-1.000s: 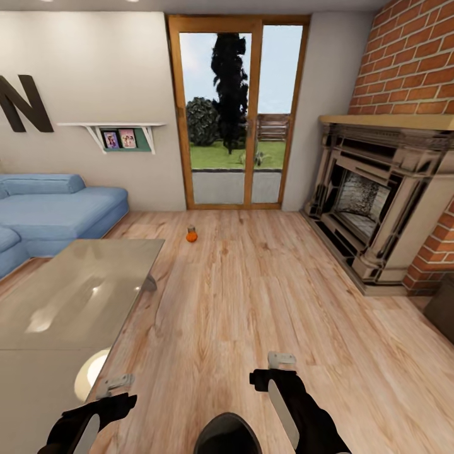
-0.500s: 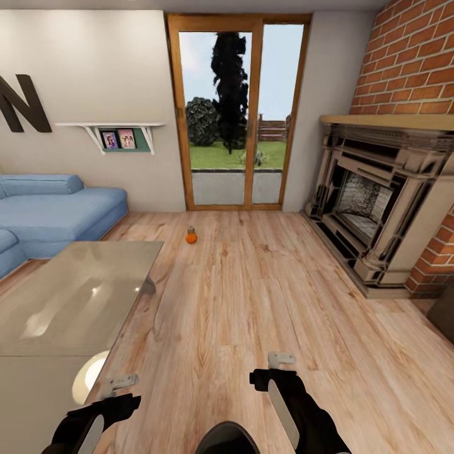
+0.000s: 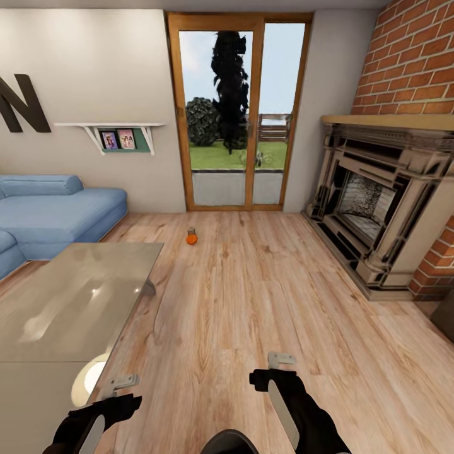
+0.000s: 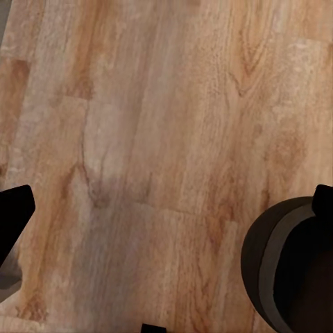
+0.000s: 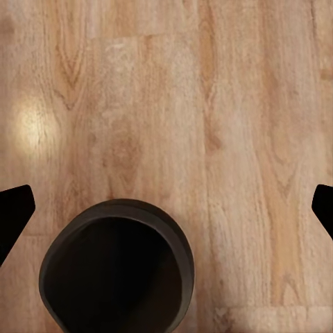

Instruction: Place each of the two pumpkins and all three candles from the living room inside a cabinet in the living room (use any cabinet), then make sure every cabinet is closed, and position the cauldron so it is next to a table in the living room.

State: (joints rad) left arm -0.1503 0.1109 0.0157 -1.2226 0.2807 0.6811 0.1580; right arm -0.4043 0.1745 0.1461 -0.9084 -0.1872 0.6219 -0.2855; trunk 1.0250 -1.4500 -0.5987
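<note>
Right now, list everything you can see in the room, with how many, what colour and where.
pumpkin: one, orange, on the floor ahead near the glass door; a small greyish thing right behind it, too small to identify
table: one, grey glossy top, front left
cauldron: one, dark, open top, on the floor between the arms
sofa: one, blue, far left
shelf: one, white, two framed pictures, left wall
glass door: one, wood frame, far wall
fireplace: one, beige surround, brick wall, right
floor: light wood planks
left gripper: jaws open, empty
right gripper: jaws open, empty
</note>
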